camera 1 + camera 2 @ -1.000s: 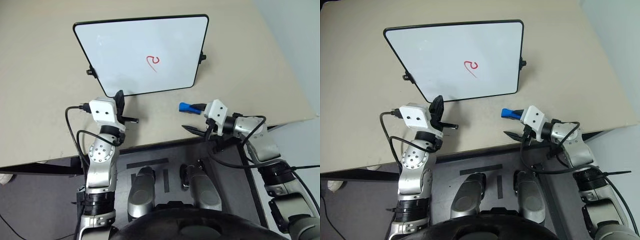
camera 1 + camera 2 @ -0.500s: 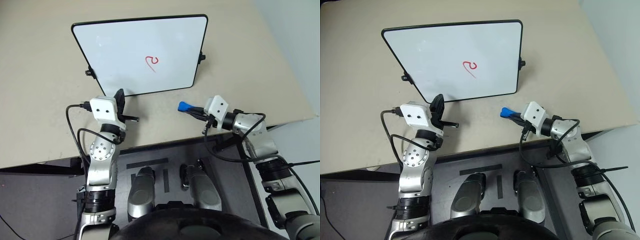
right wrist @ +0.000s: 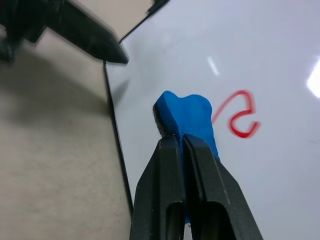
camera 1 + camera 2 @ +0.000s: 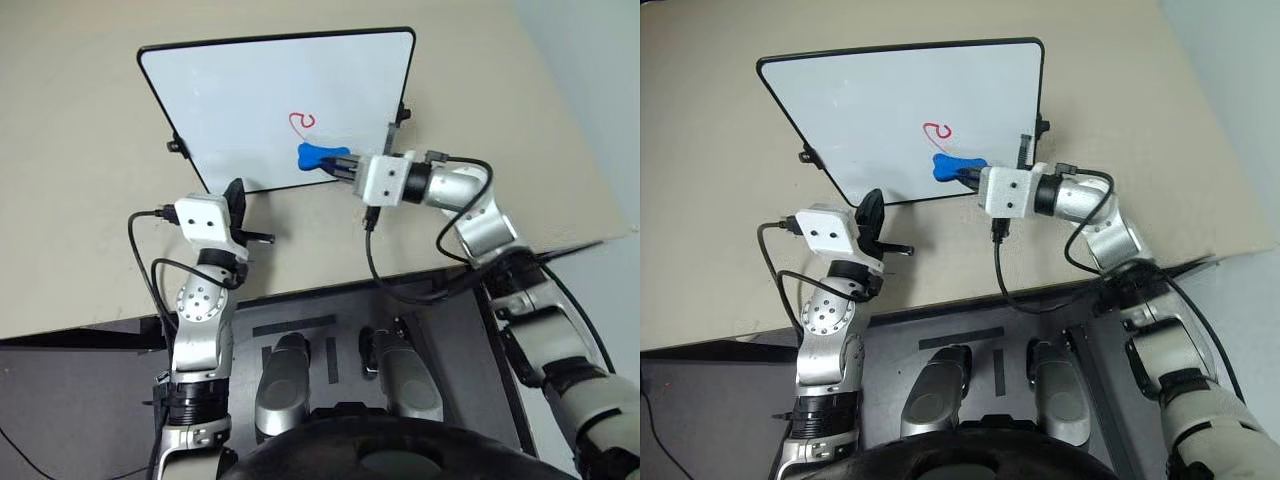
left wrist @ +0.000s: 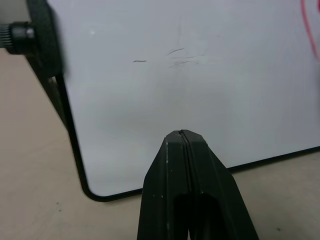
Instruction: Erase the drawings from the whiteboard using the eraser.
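Blue eraser (image 4: 322,155) is sitting pinched in the right gripper (image 3: 181,145), jaws clamped tight on it w/ the lobed end sticking out past the fingertips. It's hanging over the whiteboard (image 4: 240,100), just below the red squiggle (image 4: 302,121), near but apart from it; can't tell whether it's touching the board surface. In the right wrist view the drawing (image 3: 239,116) is showing just beside the eraser tip, intact, and the board's black frame is running alongside the fingers.

Whiteboard is propped up at a tilt on the beige table (image 4: 80,200), thin black frame, small black clips at both sides. Right arm is reaching in from the right side, gripper pointing toward the robot's left across the board's near right part.

Left gripper (image 5: 183,136) is hovering just off the board's near edge, close to its near left corner, jaws pressed together w/ nothing between them. Faint grey marks (image 5: 175,57) are showing on the board ahead of it.
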